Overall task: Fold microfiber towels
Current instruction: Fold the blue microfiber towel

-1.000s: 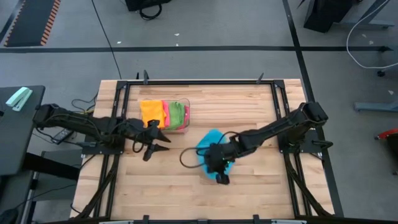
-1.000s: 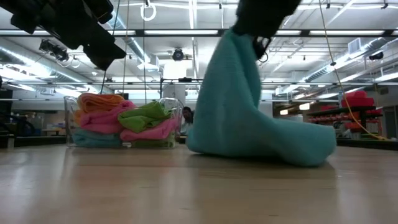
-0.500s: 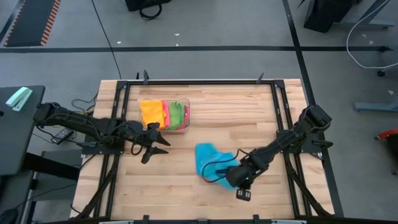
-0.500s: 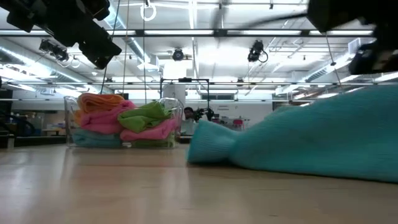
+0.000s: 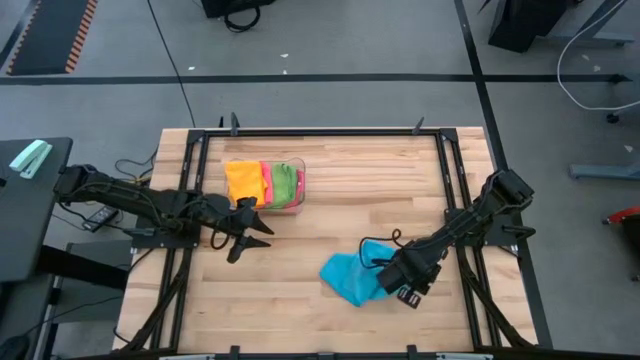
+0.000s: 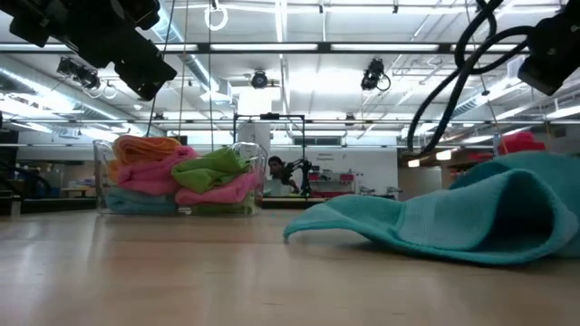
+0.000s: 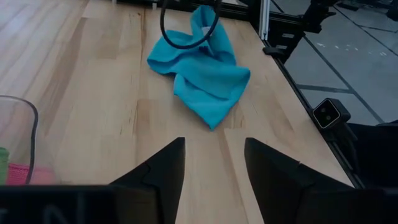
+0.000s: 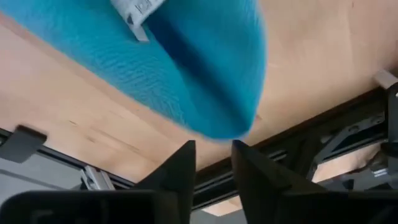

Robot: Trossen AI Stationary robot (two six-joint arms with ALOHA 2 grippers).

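High view, left to right: left gripper (image 5: 248, 236) out over bare pale wooden tabletop (image 5: 400, 190), dark fingers parted with a clear gap, nothing between them. Just beyond that gripper, toward the table's far edge, clear plastic bin (image 5: 296, 196) packed with bright microfiber towels (image 5: 262, 184) in orange-yellow, pink and green. Well apart from the left gripper, off to its right side: crumpled teal-blue microfiber towel (image 5: 352, 277), loose and rumpled flat on the wood. Right against that towel's right edge, right gripper (image 5: 408, 291), low over the table, close to the near edge; black cable (image 5: 385, 244) looping above the towel.

Low view: same bin (image 6: 245, 163) at left with pink, green and orange cloth heaped inside, left arm hanging dark above it; teal-blue towel (image 6: 453, 217) sprawled across the right half, one flap raised, one thin corner flat on the boards.

Left wrist view: two dark fingers (image 7: 273, 180) spread wide, only bare wood in the gap, teal-blue towel (image 7: 205, 68) lying well ahead of them, no contact.

Right wrist view: two dark fingers (image 8: 180, 174) set a narrow gap apart, nothing visibly pinched between the tips; teal-blue towel (image 8: 186, 74) with small white care label (image 8: 137, 9) bulging right at the fingertips, filling the space just ahead; touching or barely clear, cannot tell.
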